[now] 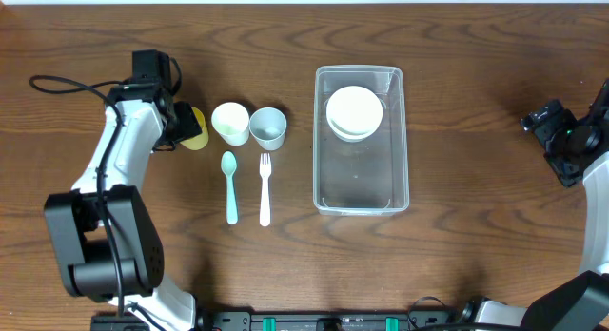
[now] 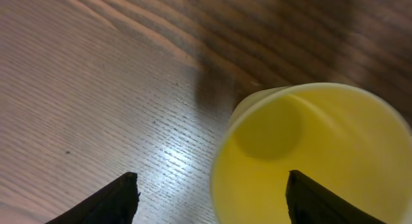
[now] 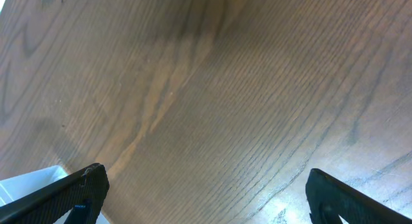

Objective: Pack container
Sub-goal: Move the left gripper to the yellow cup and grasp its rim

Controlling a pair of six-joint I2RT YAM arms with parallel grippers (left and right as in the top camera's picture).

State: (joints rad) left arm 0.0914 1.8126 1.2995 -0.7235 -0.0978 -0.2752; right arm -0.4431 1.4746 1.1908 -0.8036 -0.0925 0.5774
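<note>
Packing stands early: only white bowls lie in container. Released left jaws partly enclose yellow cup; right jaws released, empty. I count cups, spoon, fork outstanding.

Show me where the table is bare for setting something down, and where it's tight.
Bare table lies between the container and the right arm, and between the fork and the container. The container's near half is free; the white bowl fills its far end. Crowded: the cups, spoon and fork by the left arm.
</note>
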